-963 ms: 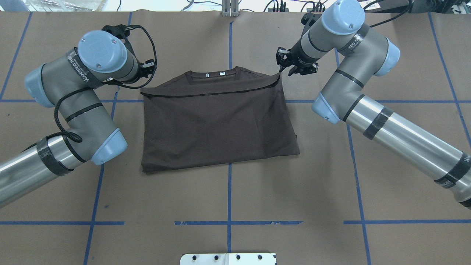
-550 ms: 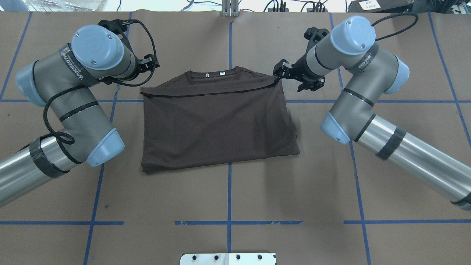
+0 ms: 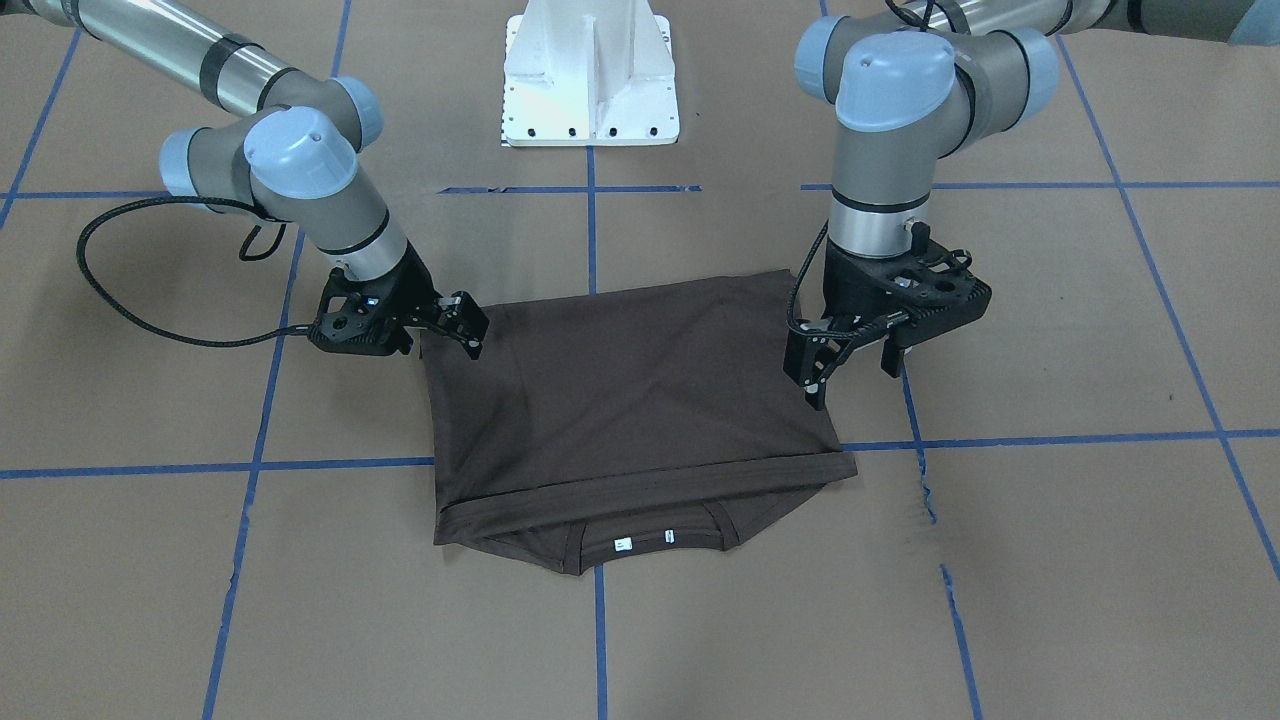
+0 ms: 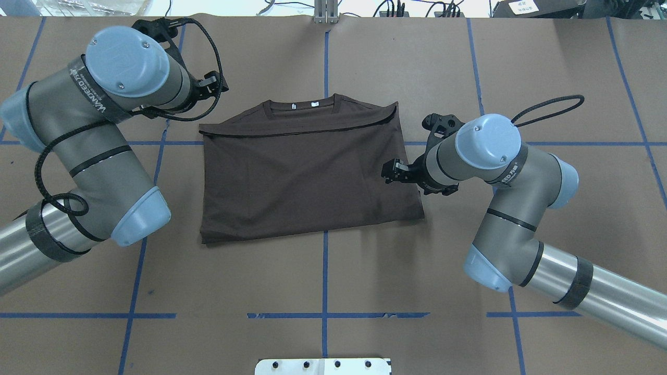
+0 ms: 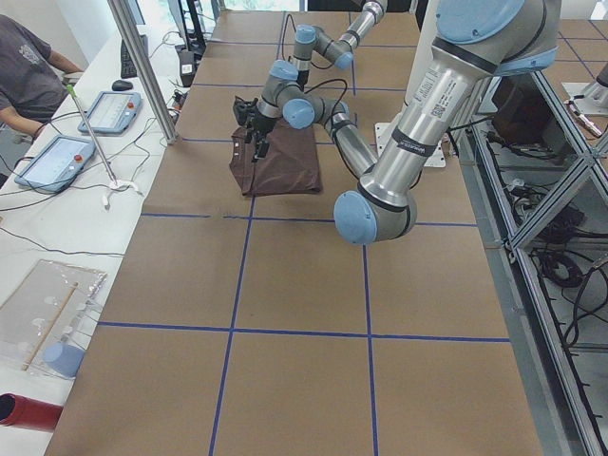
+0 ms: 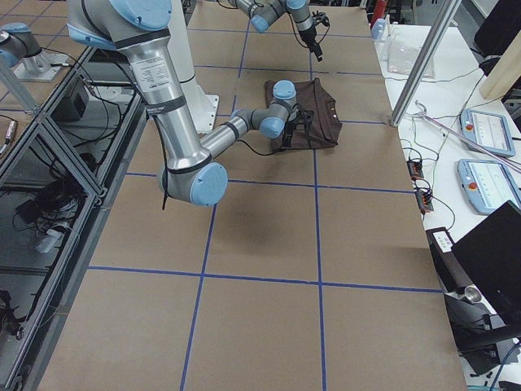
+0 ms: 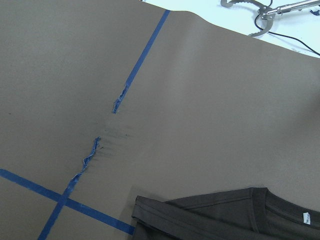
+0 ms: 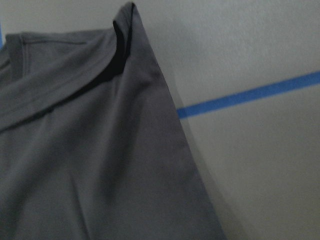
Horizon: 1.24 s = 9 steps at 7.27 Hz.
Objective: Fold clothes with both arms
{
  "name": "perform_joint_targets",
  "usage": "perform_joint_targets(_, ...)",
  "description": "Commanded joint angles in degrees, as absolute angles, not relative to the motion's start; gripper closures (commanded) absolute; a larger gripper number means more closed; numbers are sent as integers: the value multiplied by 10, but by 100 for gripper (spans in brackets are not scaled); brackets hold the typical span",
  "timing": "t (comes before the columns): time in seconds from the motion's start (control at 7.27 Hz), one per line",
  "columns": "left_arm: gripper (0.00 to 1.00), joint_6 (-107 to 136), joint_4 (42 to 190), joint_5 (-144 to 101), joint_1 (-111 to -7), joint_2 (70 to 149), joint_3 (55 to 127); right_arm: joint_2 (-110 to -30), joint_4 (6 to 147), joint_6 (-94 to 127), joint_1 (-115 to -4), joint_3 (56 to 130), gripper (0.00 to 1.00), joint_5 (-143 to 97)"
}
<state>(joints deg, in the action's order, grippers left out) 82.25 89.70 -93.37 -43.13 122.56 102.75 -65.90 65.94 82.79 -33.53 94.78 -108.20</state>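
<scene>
Two arms work over the paper-covered table (image 4: 323,271). The right arm (image 4: 484,156) reaches low to the right edge of the dark T-shirt (image 4: 307,177), about midway along it, probably to take that side for the next fold. The left arm (image 4: 120,67) hangs higher, near the shirt's far left corner (its wrist view looks down mostly on the table beyond that corner).

The shirt lies flat at the table's middle, doubled over so the hem edge stops just short of the collar (image 4: 305,104).

The left gripper (image 3: 850,368) has its fingers spread and holds nothing. The right gripper (image 4: 390,172) looks parted too, with no cloth raised in it.

From overhead the left gripper shows beyond its own wrist. No chest logo shows on the upturned layer, and the small white tags (image 4: 315,104) are too small to read.
</scene>
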Motion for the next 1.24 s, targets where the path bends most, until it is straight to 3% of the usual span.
perform_joint_targets(0.0, 0, 824, 882, -933, -431, 1228, 1041, -662, 671, 828, -325, 950, 0, -1077)
perform_joint_targets(0.83, 0, 827, 882, -933, -429, 1228, 1041, -678, 673, 828, -327, 952, 9, -1079)
perform_joint_targets(0.96, 0, 826, 882, -933, -429, 1227, 1041, -677, 673, 828, -327, 952, 30, -1078)
perform_joint_targets(1.1, 0, 826, 882, -933, -429, 1227, 1041, -678, 673, 828, -327, 952, 83, -1081)
